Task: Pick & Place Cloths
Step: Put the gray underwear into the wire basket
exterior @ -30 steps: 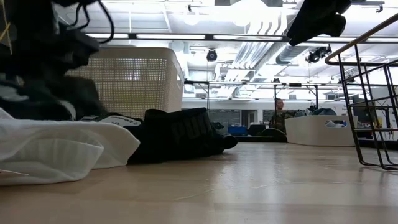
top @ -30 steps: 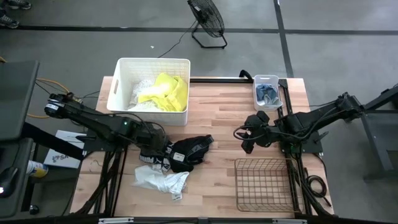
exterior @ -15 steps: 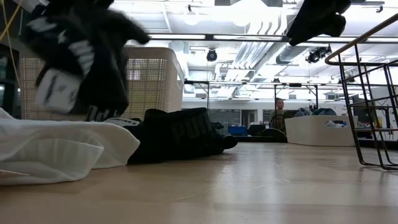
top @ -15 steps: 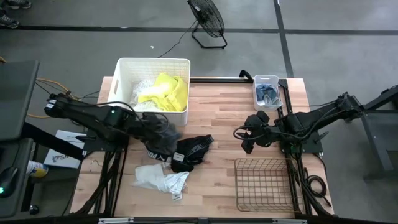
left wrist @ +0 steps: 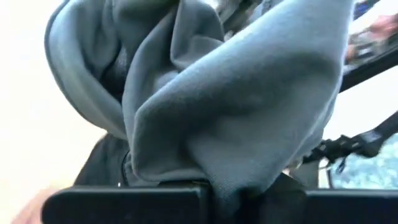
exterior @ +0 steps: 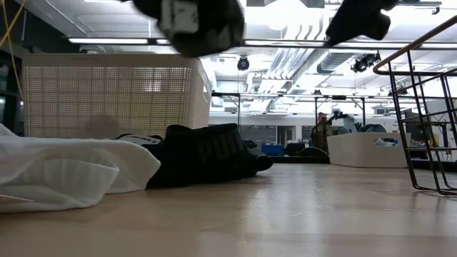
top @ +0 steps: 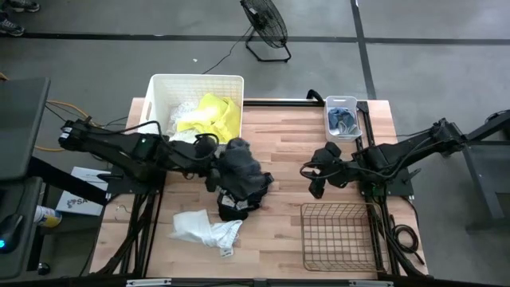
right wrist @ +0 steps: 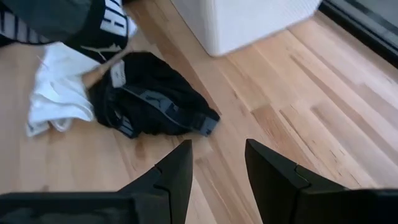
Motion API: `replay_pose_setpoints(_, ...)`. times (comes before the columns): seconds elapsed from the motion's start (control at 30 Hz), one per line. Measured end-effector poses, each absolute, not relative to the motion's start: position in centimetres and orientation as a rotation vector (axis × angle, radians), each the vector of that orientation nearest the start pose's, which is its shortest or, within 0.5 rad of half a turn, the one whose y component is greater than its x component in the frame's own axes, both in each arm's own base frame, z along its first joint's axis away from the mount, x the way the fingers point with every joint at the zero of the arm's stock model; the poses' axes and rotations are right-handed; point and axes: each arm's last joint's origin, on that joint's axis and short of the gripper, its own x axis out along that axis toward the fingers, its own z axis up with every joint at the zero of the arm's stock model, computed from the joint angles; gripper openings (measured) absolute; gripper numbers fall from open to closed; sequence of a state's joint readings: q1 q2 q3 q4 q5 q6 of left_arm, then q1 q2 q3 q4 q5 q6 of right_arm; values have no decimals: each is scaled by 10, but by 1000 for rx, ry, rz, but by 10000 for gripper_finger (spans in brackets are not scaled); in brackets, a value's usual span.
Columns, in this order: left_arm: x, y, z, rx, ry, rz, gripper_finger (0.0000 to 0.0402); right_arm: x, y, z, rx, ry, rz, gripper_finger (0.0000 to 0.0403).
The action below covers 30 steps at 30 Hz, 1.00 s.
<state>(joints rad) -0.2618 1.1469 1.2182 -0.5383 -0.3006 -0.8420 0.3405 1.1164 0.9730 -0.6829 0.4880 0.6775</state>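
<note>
I hold a dark garment [top: 239, 166] in my left pincer [top: 213, 167]. The pincer is closed tight on a fold of it, and the cloth hangs in the air above the counter [top: 295, 151]. In the left wrist view its grey fabric fills nearly everything just in front of the pincer, so I cannot see which part I have taken.

Right under this pincer a second black garment with white print [top: 237, 199] lies on the counter. Just beyond it, toward the front edge, lies the white cloth [top: 203, 229]. Behind the left pincer stands the white tub [top: 155, 92], with the neon yellow cloth [top: 217, 118] inside.

My right pincer [right wrist: 217, 163] waits well apart on the other side. Its fingers are partly open and hold nothing. The brown wire basket [top: 337, 236] is just beside it, and a small bin with grey-blue socks [top: 343, 119] is behind it.

I judge the garment light and very soft. It drapes and can swing, and a loose end may drag over the black one below. A thick bunched fold is the best place to grip, because a thin edge may slip out.
</note>
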Motion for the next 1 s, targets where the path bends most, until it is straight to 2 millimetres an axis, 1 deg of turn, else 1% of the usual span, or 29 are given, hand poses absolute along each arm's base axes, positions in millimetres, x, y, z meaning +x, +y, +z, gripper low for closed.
replay_pose_setpoints(0.17, 243, -55, 389, -606, 263, 172, 17, 215, 61, 301, 270, 612, -348, 139)
replay_pose_setpoints(0.3, 247, -56, 391, -561, 220, 174, 17, 216, 62, 302, 223, 612, -329, 139)
replay_pose_setpoints(0.37, 249, -56, 392, -537, 205, 177, 17, 216, 62, 303, 197, 611, -312, 146)
replay_pose_setpoints(0.47, 254, -57, 390, -500, 197, 177, 17, 217, 63, 304, 170, 605, -274, 173)
replay_pose_setpoints(0.63, 261, -59, 389, -466, 181, 172, 17, 226, 68, 305, 63, 568, -216, 244)
replay_pose_setpoints(0.77, 264, -59, 388, -454, 173, 170, 17, 237, 74, 304, -23, 526, -183, 287)
replay_pose_setpoints(0.87, 264, -60, 392, -458, 143, 161, 17, 246, 77, 304, -68, 482, -171, 303)
replay_pose_setpoints(1.0, 264, -59, 391, -456, 148, 163, 17, 261, 80, 307, -103, 381, -157, 306)
